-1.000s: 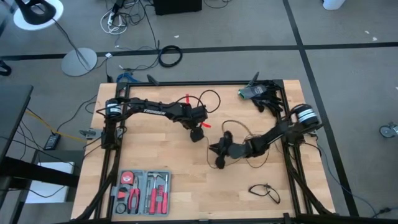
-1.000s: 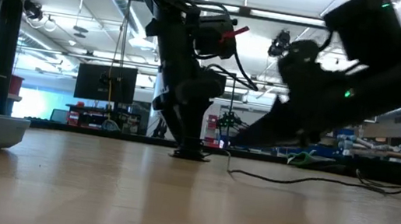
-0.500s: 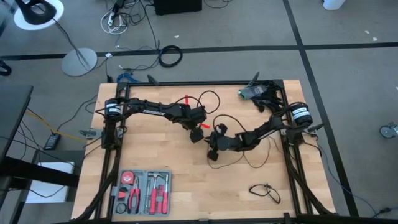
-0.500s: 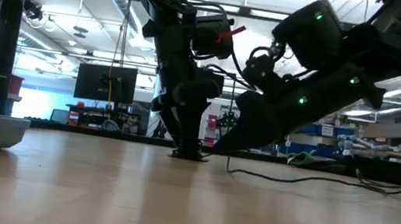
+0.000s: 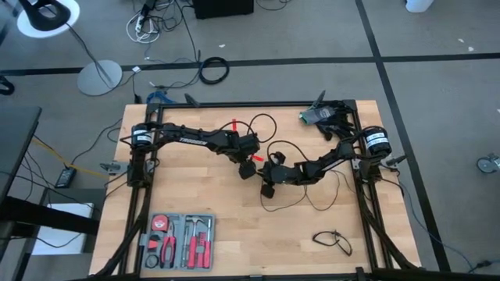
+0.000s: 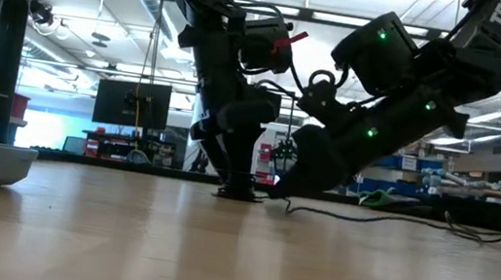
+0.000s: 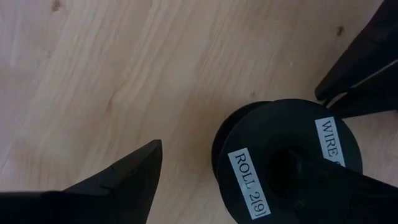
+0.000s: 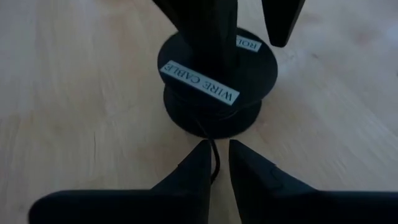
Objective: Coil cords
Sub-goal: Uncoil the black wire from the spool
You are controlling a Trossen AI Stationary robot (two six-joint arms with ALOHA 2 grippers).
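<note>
A black spool (image 8: 211, 81) labelled "WIRE CABLE" stands on the table's middle (image 5: 248, 171). My left gripper (image 7: 224, 158) is over it, fingers wide apart, pointing down. My right gripper (image 8: 219, 158) is just right of the spool (image 6: 278, 188), low over the table and part open around the thin black cord (image 8: 214, 155). That cord runs from the spool's core through the fingers and trails in loops toward the table's right (image 5: 312, 205). A short black cord (image 5: 332, 239) lies bunched at the near right. My left gripper has one finger (image 8: 205, 25) down in the hole in the middle of the spool's top flange (image 7: 280, 168). The other finger (image 7: 124, 180) stands outside the rim, apart from it. The fingers come from above. The spool stands upright on the table. My right gripper has the thin cord (image 8: 214, 163) loose between its two fingertips, a short way from the spool's core. The fingers slant down from the table's right side. The cord runs slack from the core to the fingers, and its rest lies on the table behind them.
A tool tray (image 5: 178, 240) sits at the near left. A green and black object (image 5: 322, 115) lies at the far right corner. Black frame rails (image 5: 367, 211) run along the table's left and right sides. Bare wood lies near the front middle.
My right gripper has gone toward the table's left and a little toward its far edge, and down, ending close beside the spool. The cord's trailing loops have stayed where they were on the table.
</note>
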